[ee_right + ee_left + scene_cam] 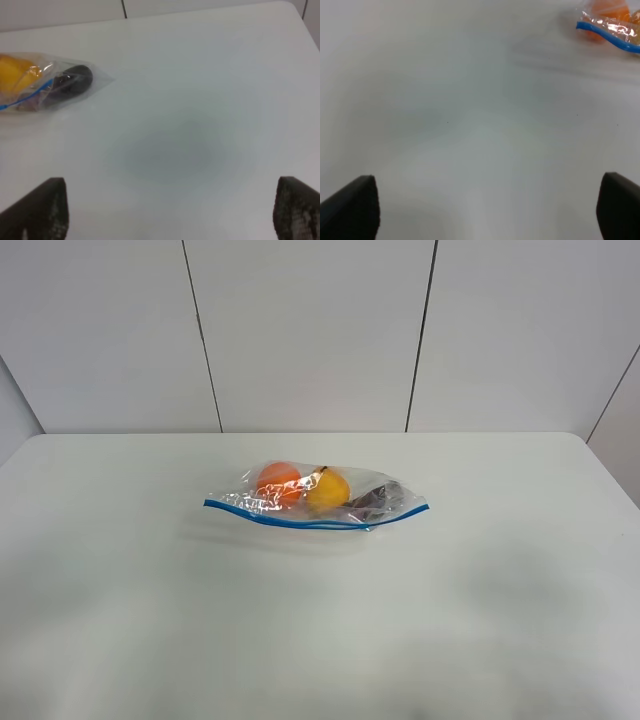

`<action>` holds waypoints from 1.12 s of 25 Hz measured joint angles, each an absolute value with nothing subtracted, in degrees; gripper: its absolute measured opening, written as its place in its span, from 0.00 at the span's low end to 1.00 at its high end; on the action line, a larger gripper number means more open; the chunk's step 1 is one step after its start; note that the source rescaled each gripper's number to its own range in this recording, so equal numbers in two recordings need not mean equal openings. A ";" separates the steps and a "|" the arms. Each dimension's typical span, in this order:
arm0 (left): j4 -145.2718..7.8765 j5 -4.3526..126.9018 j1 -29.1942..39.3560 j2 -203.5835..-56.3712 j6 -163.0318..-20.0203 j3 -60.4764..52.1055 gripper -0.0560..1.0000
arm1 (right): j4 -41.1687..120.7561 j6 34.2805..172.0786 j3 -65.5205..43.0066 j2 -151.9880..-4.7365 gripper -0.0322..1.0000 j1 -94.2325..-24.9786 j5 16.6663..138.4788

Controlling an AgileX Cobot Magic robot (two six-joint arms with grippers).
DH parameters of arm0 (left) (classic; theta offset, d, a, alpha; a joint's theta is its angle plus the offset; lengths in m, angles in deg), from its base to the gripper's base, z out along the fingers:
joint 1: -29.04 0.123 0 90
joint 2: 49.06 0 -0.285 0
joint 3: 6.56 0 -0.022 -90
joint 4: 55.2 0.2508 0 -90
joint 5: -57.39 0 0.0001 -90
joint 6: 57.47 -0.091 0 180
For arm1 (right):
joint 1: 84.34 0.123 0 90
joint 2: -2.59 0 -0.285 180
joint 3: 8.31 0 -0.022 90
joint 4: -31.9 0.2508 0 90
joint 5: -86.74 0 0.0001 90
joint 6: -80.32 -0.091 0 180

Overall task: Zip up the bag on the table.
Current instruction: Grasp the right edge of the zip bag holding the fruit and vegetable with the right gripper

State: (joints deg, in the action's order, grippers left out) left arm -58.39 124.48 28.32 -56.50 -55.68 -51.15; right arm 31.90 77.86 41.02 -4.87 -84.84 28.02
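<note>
The clear plastic bag [318, 496] lies in the middle of the white table [320, 620], its blue seal strip [300, 520] along the near edge. It holds an orange fruit [279, 480], a yellow pear [328, 490] and a dark item [378, 498]. No arm shows in the exterior high view. My left gripper [490, 210] is open over bare table, with a corner of the bag [610, 27] far off. My right gripper [170, 210] is open over bare table, and the bag's dark end [70, 82] lies well away from it.
A panelled white wall [320, 330] stands behind the table's far edge. The table's right rear corner [580, 440] is rounded.
</note>
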 joint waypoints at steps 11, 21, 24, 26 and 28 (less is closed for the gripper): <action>-58.39 124.48 28.32 -56.50 -55.68 -51.15 1.00 | 31.60 77.86 40.86 -5.09 0.90 -84.84 28.02; -58.39 124.53 28.32 -56.50 -55.68 -51.15 1.00 | 35.15 79.01 24.96 -37.20 0.99 -84.84 28.00; -58.39 124.53 28.32 -56.50 -55.68 -51.15 1.00 | 39.91 81.13 18.83 -49.98 0.99 -84.84 28.98; -58.39 124.53 28.32 -56.50 -55.68 -51.15 1.00 | 43.53 83.13 14.89 -57.82 0.99 -84.84 29.44; -58.39 124.53 28.32 -56.50 -55.68 -51.15 1.00 | 48.13 85.02 11.81 -66.17 0.99 -84.84 29.66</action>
State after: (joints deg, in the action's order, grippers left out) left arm -58.39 124.53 28.32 -56.50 -55.68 -51.15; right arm 48.13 85.02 11.81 -66.17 -84.84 29.66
